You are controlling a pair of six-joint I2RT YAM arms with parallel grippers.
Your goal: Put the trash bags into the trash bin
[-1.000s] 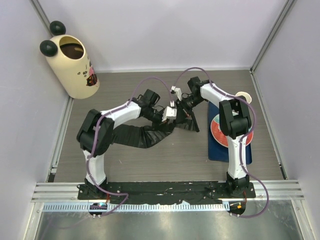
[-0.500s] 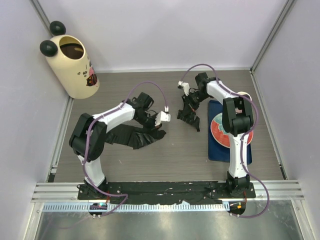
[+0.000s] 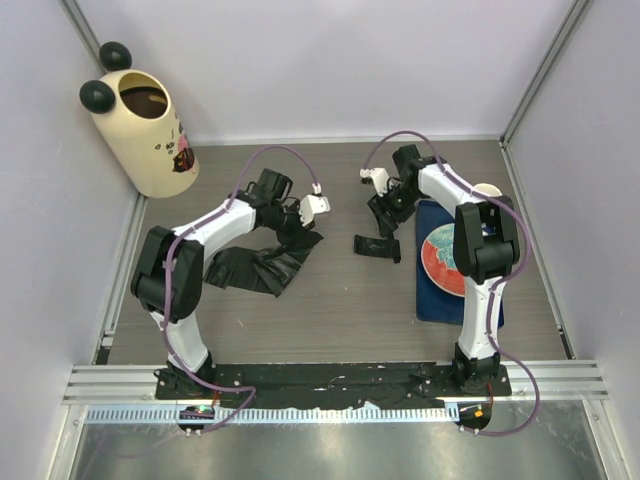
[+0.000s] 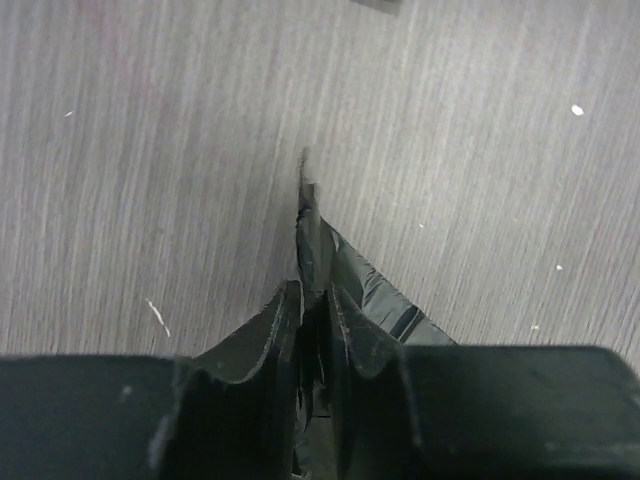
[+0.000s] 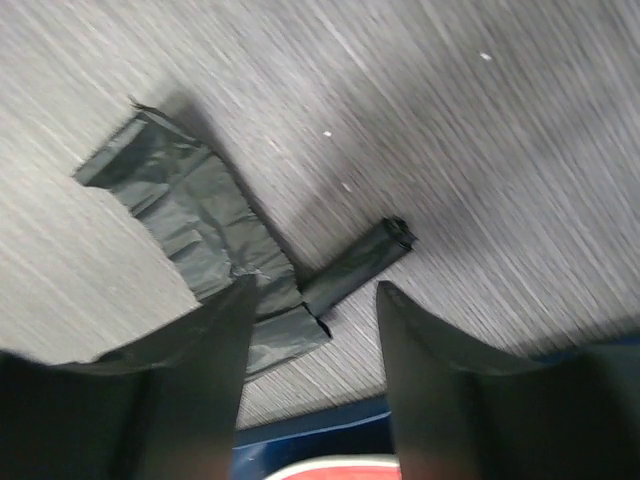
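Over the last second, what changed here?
The arms pulled apart. The left gripper carried the long trash bag leftward, still pinching it. The right gripper opened and dropped the smaller folded bag by the blue mat. The trash bin and mat stayed put.

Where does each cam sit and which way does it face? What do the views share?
Top external: fixed above and behind the bases, looking down at the table; left arm and right arm show whole, trash bin far left.
Left wrist: on the left arm, looking down past the left fingers, which pinch the larger trash bag.
Right wrist: on the right arm, looking down past the parted right fingers at the smaller trash bag and blue mat.
Shared: top and right wrist both show the smaller trash bag and blue mat; top and left wrist both show the larger trash bag.
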